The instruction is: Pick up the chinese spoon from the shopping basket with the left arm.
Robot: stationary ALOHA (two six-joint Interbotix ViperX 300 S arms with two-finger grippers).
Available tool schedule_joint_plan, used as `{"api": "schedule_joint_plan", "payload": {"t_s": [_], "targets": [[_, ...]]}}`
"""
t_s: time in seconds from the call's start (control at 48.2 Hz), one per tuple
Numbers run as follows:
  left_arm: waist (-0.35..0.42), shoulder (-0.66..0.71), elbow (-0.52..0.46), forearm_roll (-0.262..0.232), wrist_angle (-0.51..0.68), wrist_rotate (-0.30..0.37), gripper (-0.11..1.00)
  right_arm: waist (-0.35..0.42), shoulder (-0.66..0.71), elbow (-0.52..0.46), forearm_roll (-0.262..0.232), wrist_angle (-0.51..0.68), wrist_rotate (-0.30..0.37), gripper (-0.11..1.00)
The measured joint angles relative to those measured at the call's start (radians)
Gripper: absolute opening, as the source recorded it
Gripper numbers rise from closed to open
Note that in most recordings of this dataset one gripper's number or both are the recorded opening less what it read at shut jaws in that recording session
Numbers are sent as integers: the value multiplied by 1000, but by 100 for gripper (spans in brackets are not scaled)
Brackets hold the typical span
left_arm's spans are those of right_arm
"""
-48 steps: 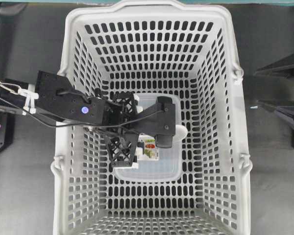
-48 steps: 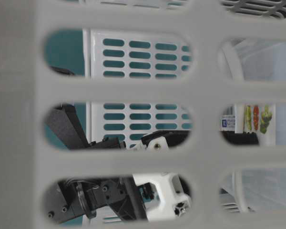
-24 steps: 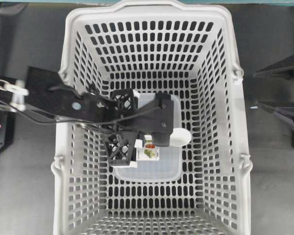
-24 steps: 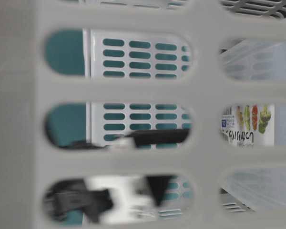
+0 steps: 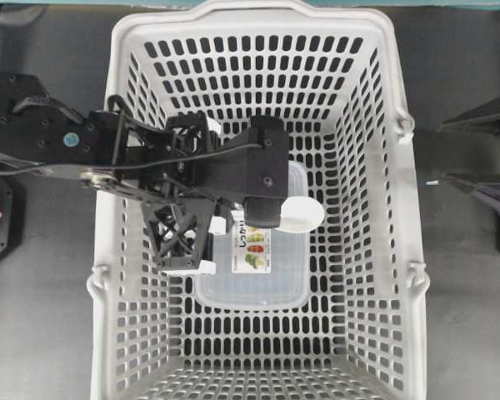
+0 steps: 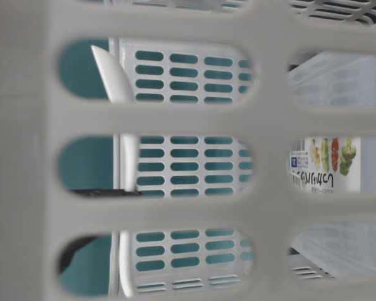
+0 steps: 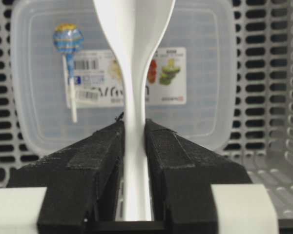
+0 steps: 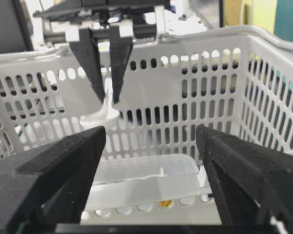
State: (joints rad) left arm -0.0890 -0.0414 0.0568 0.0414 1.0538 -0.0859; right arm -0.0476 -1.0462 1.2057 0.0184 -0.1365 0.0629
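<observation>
The left arm (image 5: 83, 150), matte black with loose cables, reaches from the left over the rim of the basket (image 5: 108, 167), a light-grey plastic tub whose walls and floor are punched with rows of rounded slots. Its left gripper (image 7: 135, 146) has lattice-framed fingers (image 7: 100, 161) with rough black pads and white blocks at the outer ends, and these are clamped on the flat handle of the spoon (image 7: 134, 97). The spoon is smooth glossy white, narrowing at the neck and flaring into a deep oval bowl. In the overhead view its bowl (image 5: 300, 214) sticks out to the right of the wrist, above the box; in the right wrist view the spoon (image 8: 103, 109) is held roughly level, bowl toward the camera, well above the floor, so its long axis runs across the fingers. Under it lies the box (image 5: 258, 279), a clear rounded-corner plastic container with a printed label (a blue-wrapped lollipop (image 7: 68, 44) on a white stick lies on or in it; which, the pictures do not show). On the right, outside the basket, the right gripper (image 8: 151, 165) stands with its plain black wedge fingers wide apart, holding nothing.
</observation>
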Motion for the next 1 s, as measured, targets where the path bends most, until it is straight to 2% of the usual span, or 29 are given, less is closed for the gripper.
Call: {"api": "schedule_joint_plan", "payload": {"t_s": [0.353,0.997], "targets": [[-5,0,-86,0,44,0,13,0,-14,2,0,18,0,72],[-9,0,-87,0,55,-8,13,0,-14,5,0,20,0,72]]}}
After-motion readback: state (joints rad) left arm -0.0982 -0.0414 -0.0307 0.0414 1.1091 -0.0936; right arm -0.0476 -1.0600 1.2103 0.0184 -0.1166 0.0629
